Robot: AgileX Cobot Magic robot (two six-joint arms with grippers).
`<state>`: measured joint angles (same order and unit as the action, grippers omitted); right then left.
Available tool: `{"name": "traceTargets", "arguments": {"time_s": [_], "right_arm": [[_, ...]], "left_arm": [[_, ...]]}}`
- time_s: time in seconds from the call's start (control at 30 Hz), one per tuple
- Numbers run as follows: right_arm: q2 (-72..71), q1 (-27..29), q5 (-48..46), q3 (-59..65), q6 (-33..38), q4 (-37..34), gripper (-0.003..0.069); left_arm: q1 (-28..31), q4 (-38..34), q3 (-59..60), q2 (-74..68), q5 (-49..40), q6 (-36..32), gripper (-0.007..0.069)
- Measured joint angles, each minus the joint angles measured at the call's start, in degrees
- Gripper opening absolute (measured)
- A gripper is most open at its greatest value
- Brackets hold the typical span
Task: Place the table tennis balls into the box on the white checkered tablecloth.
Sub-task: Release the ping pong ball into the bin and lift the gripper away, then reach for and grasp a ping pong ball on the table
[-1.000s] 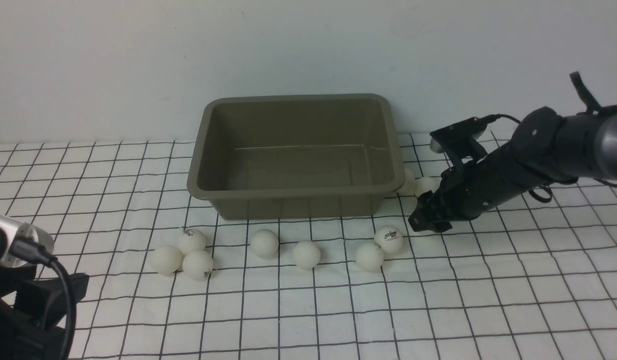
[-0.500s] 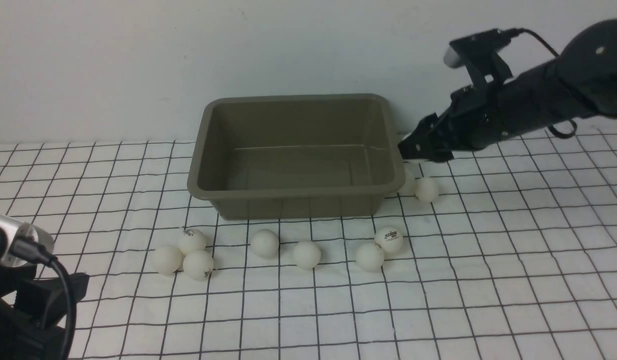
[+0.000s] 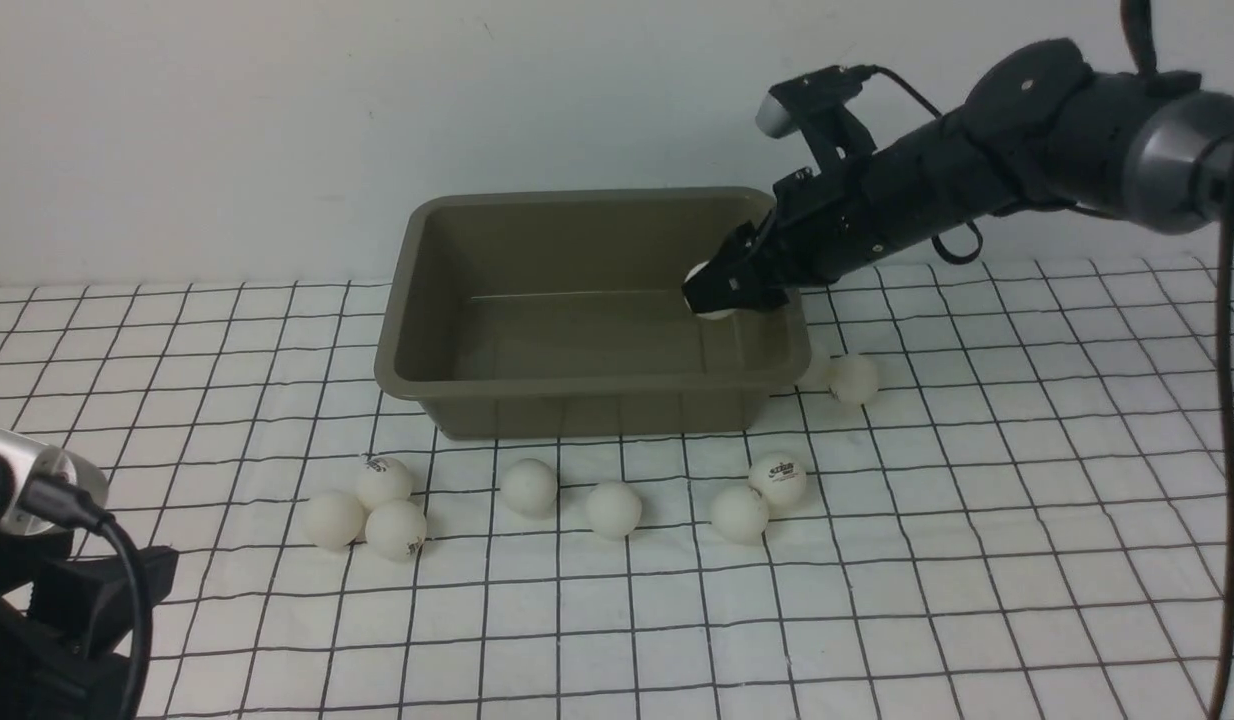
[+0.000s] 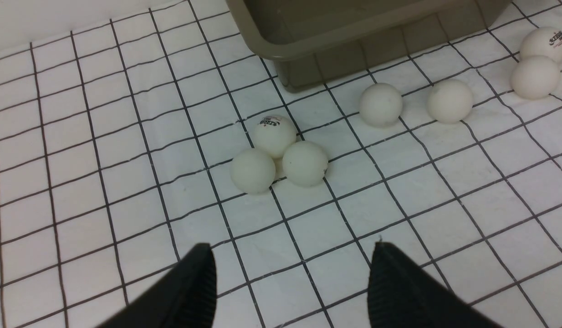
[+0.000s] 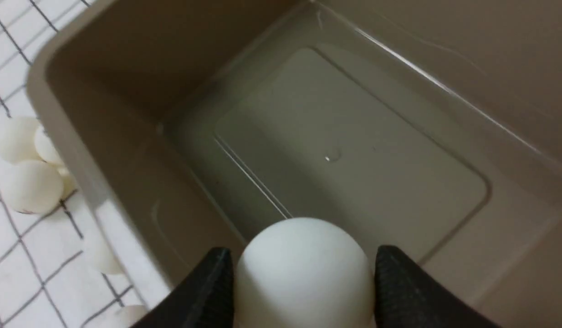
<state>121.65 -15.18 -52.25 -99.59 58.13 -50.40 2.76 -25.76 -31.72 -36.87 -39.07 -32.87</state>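
Front view, with both wrist views: the right gripper [image 3: 722, 297] was poised over the right end of the box [image 3: 587, 383]. Its ribbed black jaws were clamped on either side of one table tennis ball [image 5: 303, 273], presumably so that a release would drop it onto the box's bare, smooth olive floor. Seven matte white loose balls [image 3: 529, 487] lay on the white checkered tablecloth [image 3: 877, 600] before the box, and two more lay beside its right wall. The left gripper [image 4: 292, 248] hung parted and empty above the cloth.

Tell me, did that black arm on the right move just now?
Yes. The right gripper, jaws shut on a ball, rose from the tablecloth and swung left, over the box's right end.
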Motion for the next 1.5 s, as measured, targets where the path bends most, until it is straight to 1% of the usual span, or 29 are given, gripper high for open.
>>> {"name": "traceTargets", "arguments": {"time_s": [0.03, 0.07, 0.1, 0.13, 0.2, 0.23, 0.3, 0.4, 0.43, 0.47, 0.5, 0.57, 0.63, 0.7, 0.73, 0.83, 0.93, 1.5], "right_arm": [[0.54, 0.00, 0.00, -0.47, 0.00, 0.31, 0.0379], [0.55, 0.00, 0.08, -0.64, 0.06, 0.43, 0.0419], [0.55, 0.00, 0.08, -0.81, 0.20, 0.49, 0.0440], [0.48, 0.00, 0.13, -1.48, 0.63, 0.93, 0.0486], [0.29, 0.12, 0.13, -2.44, 1.02, 2.14, 0.0521], [0.23, 0.19, 0.13, -2.54, 1.10, 2.35, 0.0527], [-0.75, 1.03, -0.27, -3.67, 0.70, 4.90, 0.0543], [-2.08, 2.86, -0.91, -4.37, -0.39, 7.35, 0.0544], [-3.44, 4.64, -1.78, -4.85, -1.54, 9.82, 0.0538], [-3.59, 5.14, -1.88, -4.89, -1.71, 10.12, 0.0536], [-4.76, 7.15, -2.96, -5.13, -1.94, 12.44, 0.0528], [-5.11, 8.37, -3.56, -5.12, -1.94, 13.31, 0.0523], [-5.43, 10.93, -6.18, -5.12, -1.11, 16.06, 0.0517], [-5.26, 11.63, -7.67, -5.12, -0.62, 17.42, 0.0516], [-4.68, 12.07, -10.93, -5.12, -0.12, 20.70, 0.0516], [-2.92, 11.82, -13.24, -5.12, 0.19, 23.96, 0.0516], [-1.61, 11.45, -13.42, -5.12, 0.20, 25.19, 0.0516], [5.36, 8.03, -11.08, -5.12, 0.14, 26.48, 0.0516]], "left_arm": [[0.00, 0.00, 0.00, 0.00, -0.07, 0.00, 0.0405], [0.00, 0.00, 0.00, 0.00, -0.25, 0.00, 0.0405], [0.00, 0.00, 0.00, 0.00, -0.47, 0.00, 0.0405], [0.00, 0.00, 0.00, 0.00, -0.98, 0.00, 0.0405], [0.00, 0.00, 0.00, 0.00, -1.23, 0.00, 0.0405], [0.00, 0.00, 0.00, 0.00, -1.23, 0.00, 0.0405], [0.00, 0.00, 0.00, 0.00, -1.23, 0.00, 0.0405], [0.00, 0.00, 0.00, 0.00, -1.23, 0.00, 0.0405], [0.00, 0.00, 0.00, 0.00, -1.23, 0.00, 0.0405], [0.00, 0.00, 0.00, 0.00, -1.23, 0.00, 0.0405], [0.00, 0.00, 0.00, 0.00, -1.23, 0.00, 0.0405], [0.00, 0.00, 0.00, 0.00, -1.23, 0.00, 0.0405], [0.00, 0.00, 0.00, 0.00, -1.23, 0.00, 0.0405], [0.00, 0.00, 0.00, 0.00, -1.23, 0.00, 0.0405], [0.00, 0.00, 0.00, 0.00, -1.23, 0.00, 0.0405], [0.00, 0.00, 0.00, 0.00, -1.23, 0.00, 0.0405], [0.00, 0.00, 0.00, 0.00, -1.23, 0.00, 0.0405], [0.00, 0.00, 0.00, 0.00, -1.30, 0.00, 0.0405]]}}
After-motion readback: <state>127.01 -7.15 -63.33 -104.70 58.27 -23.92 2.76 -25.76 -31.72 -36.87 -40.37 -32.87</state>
